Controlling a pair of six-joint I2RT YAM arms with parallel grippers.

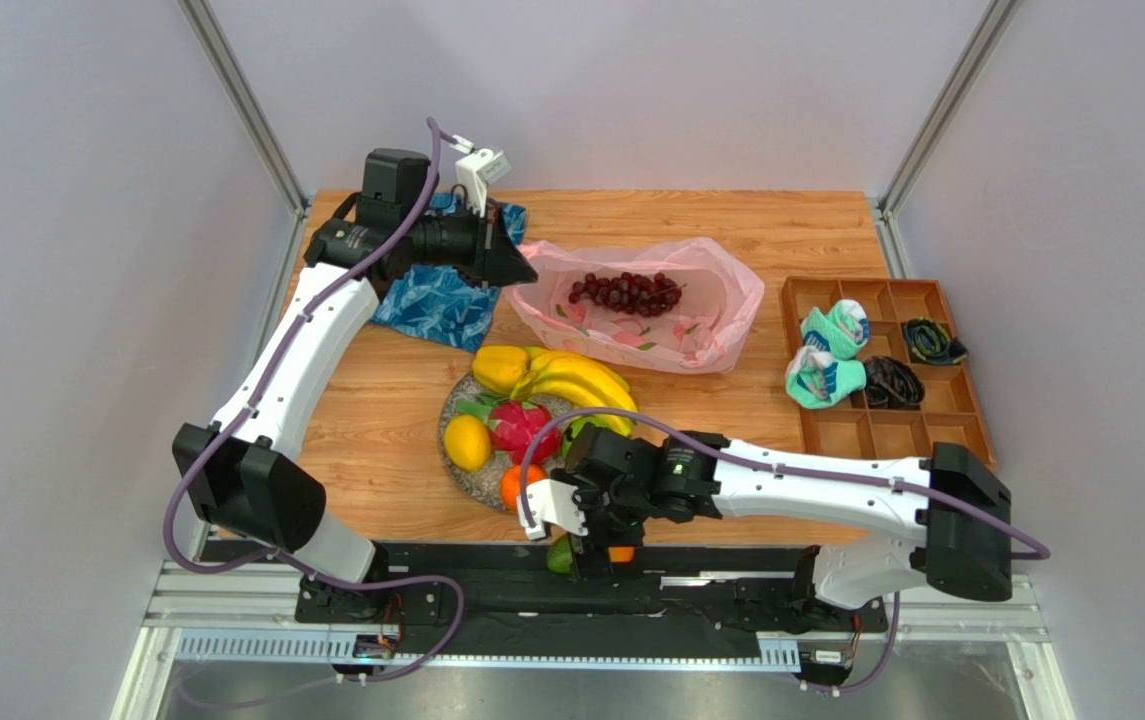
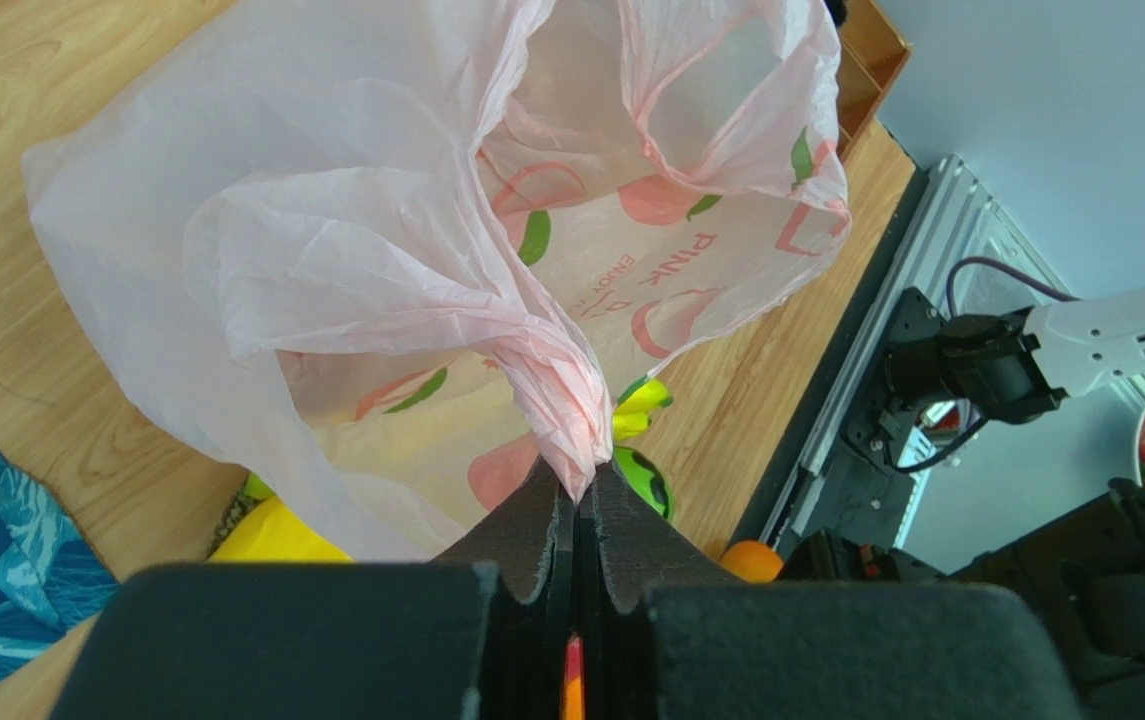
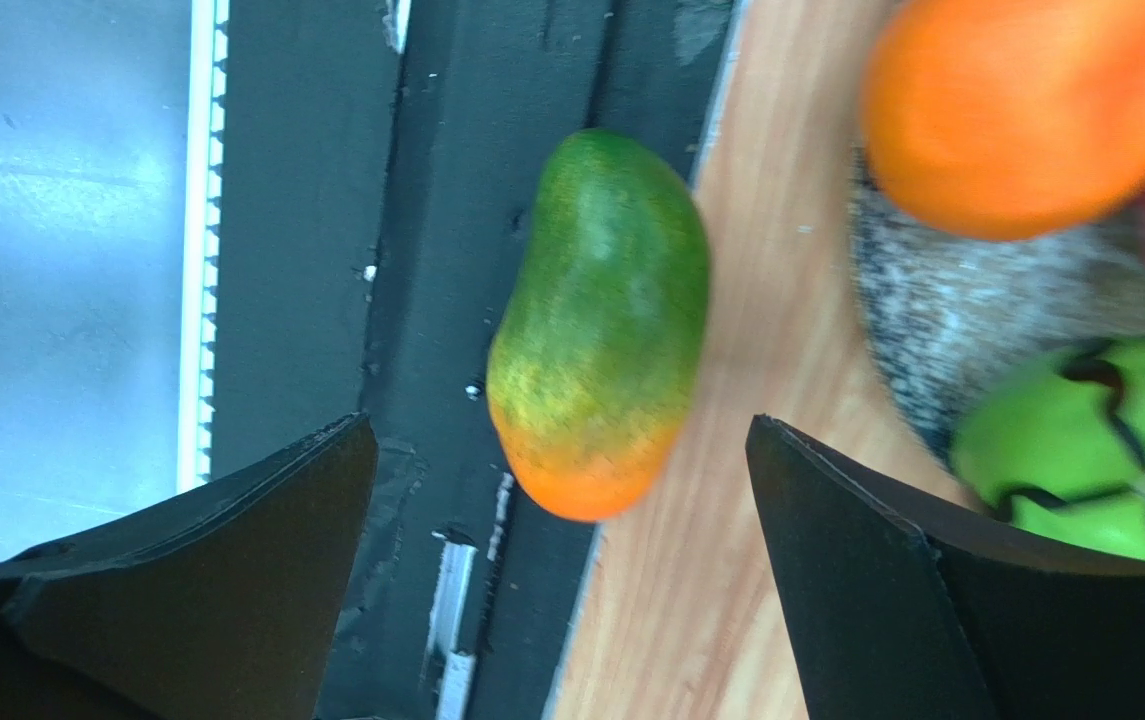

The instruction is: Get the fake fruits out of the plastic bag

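L gripper (image 2: 578, 503) is clamped tight on a bunched edge of the pink plastic bag (image 2: 428, 225), prob. lifting it so the mouth gapes & contents can be reached. Purple grapes (image 1: 623, 290) lie inside the bag, so the job isn't done. Other fruit is out on the speckled plate (image 3: 931, 323): bananas (image 1: 581, 383), lemon (image 1: 467, 443), dragon fruit (image 1: 521, 426), orange (image 3: 1036, 105), green melon (image 3: 1097, 450). R gripper (image 3: 557, 435) is spread wide w/ nothing held, jaws either side of a red-green mango (image 3: 601, 323), not touching it. Mango lies off the plate, partly on the black rail (image 3: 443, 225).
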